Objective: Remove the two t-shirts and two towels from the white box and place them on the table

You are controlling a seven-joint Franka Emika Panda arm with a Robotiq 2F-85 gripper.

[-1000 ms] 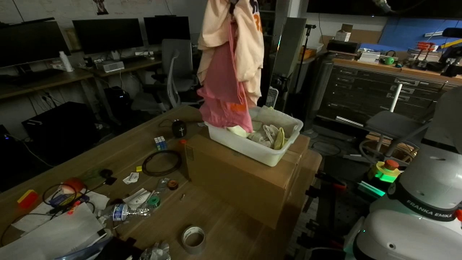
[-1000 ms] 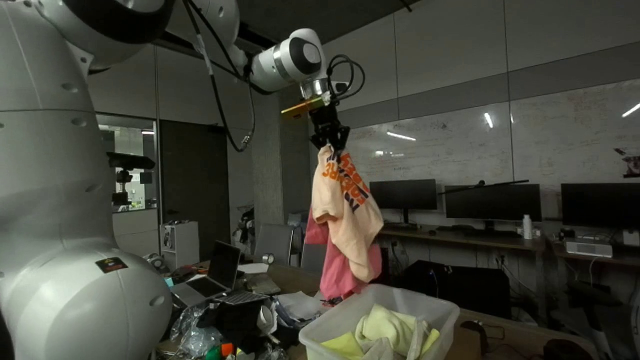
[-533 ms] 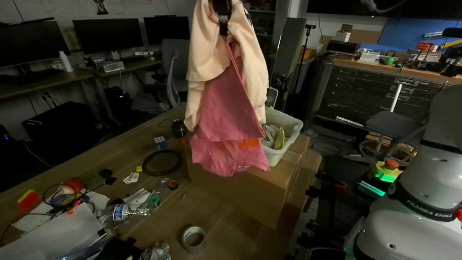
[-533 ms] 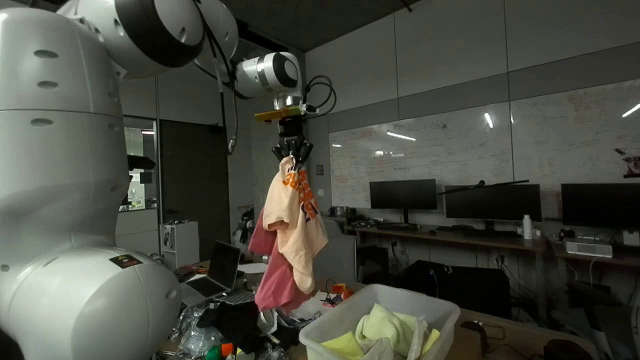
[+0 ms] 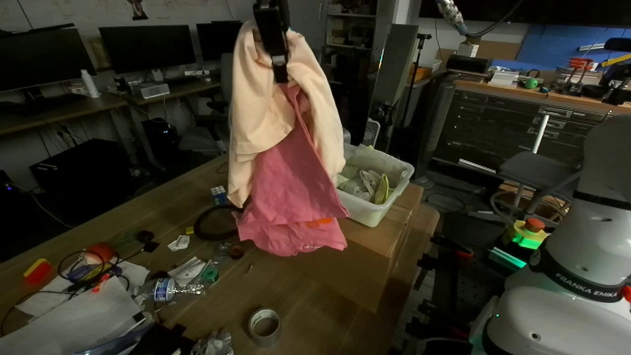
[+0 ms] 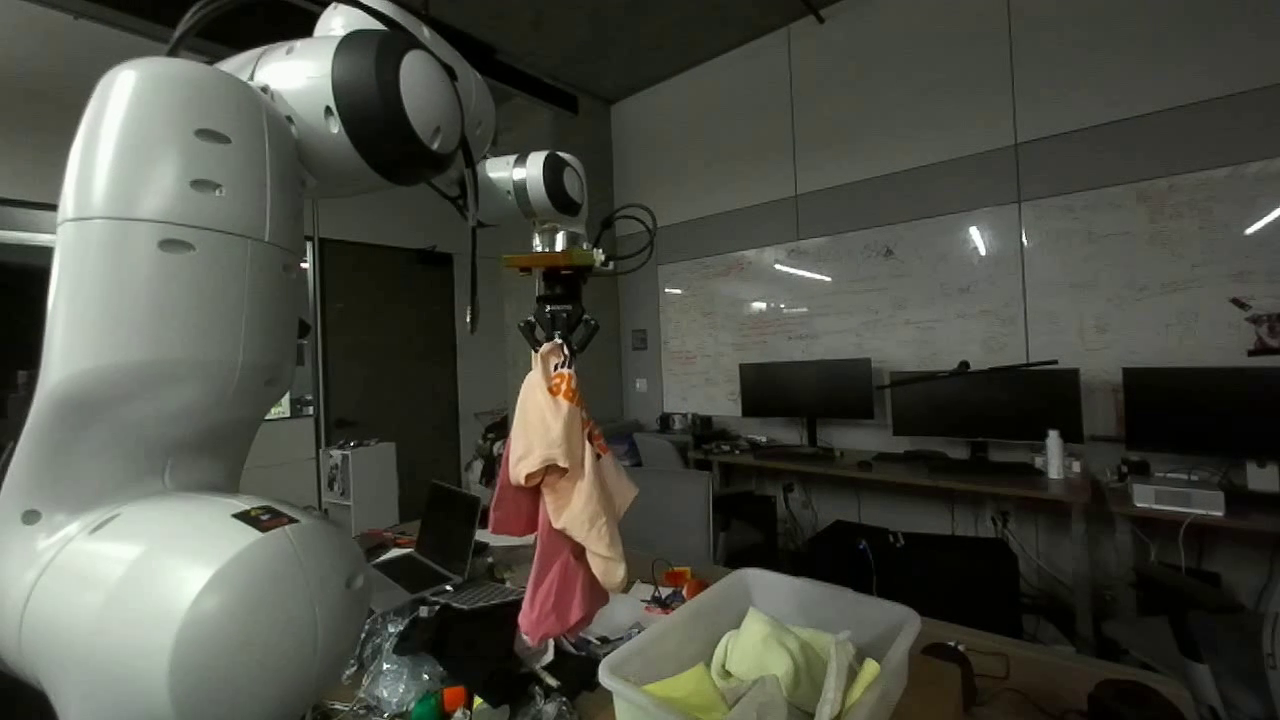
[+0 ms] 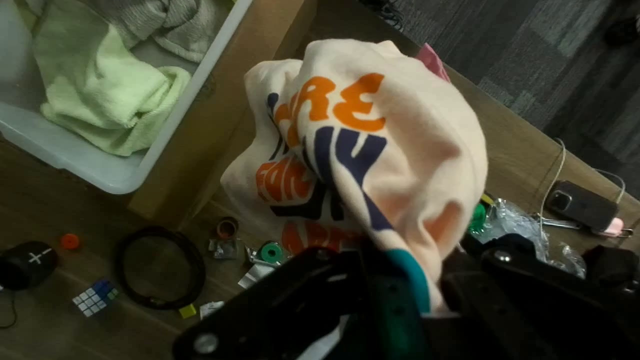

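Note:
My gripper [image 6: 560, 345] is shut on the top of a peach t-shirt [image 6: 545, 440] with orange and navy print; its teal-edged collar is pinched between the fingers in the wrist view. A pink t-shirt [image 5: 296, 182] hangs with it, its upper fold reaching the fingertips in an exterior view; how firmly it is gripped I cannot tell. Both dangle beside the white box [image 5: 365, 212], above the table [image 5: 305, 291]. Inside the box lie a pale green towel [image 7: 110, 95] and a grey towel [image 7: 190, 30], crumpled.
A cardboard box [image 5: 372, 261] supports the white box. Around it on the table are a tape roll [image 5: 264, 327], a plastic bottle [image 5: 170, 290], a coiled cable [image 7: 160, 267], a puzzle cube [image 7: 95, 298] and papers. A laptop [image 6: 445, 540] stands farther along among clutter.
The gripper has carried both shirts away from over the white box and lowered them beside it. The towels in the box have not moved.

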